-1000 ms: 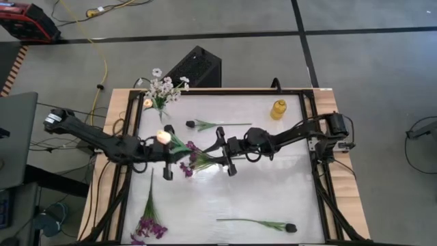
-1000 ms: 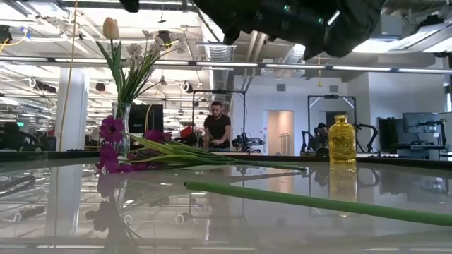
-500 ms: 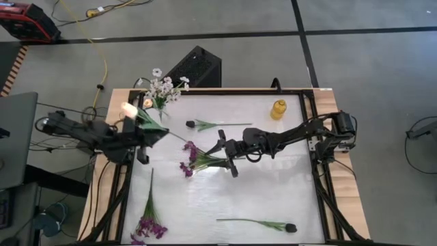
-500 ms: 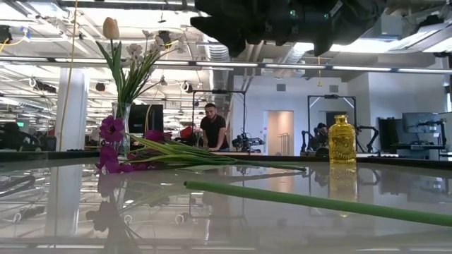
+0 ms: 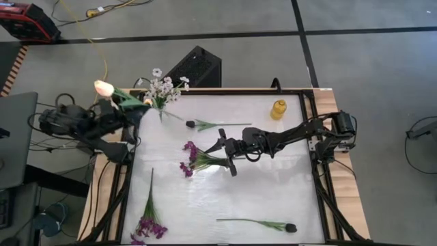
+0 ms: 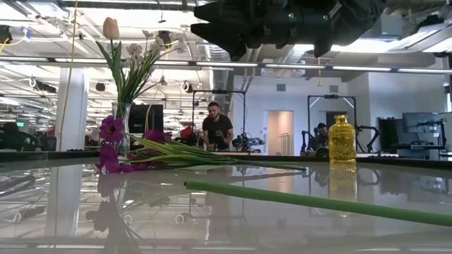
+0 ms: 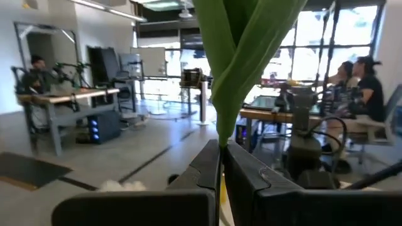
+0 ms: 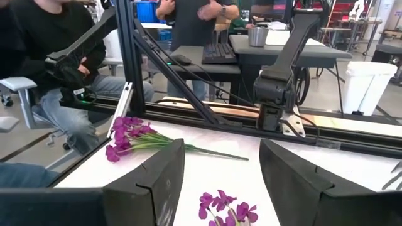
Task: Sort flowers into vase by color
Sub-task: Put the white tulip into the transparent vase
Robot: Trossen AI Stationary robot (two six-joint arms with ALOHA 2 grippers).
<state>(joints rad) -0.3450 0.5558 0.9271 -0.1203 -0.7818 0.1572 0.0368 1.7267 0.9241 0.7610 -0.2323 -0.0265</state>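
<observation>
A dark-budded flower (image 5: pixel 258 223) lies at the counter's (image 5: pixel 273 184) near edge, a purple sprig (image 5: pixel 149 219) near left. Mid-counter, the right tool (image 5: pixel 227 152) hangs spread above the purple bunch (image 5: pixel 194 158). Far left, the left tool (image 5: pixel 123 115) is pinching the peach tulip (image 5: pixel 104 88) stem beside the vase of white blossoms (image 5: pixel 162 89).

Peach tulip (image 5: pixel 104 87) aloft beside white-blossom bunch (image 5: pixel 162 89)

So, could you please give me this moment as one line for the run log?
left gripper: shut on peach tulip, beside vase | right gripper: fingers open over purple flowers | dark-bud stems unsorted
</observation>
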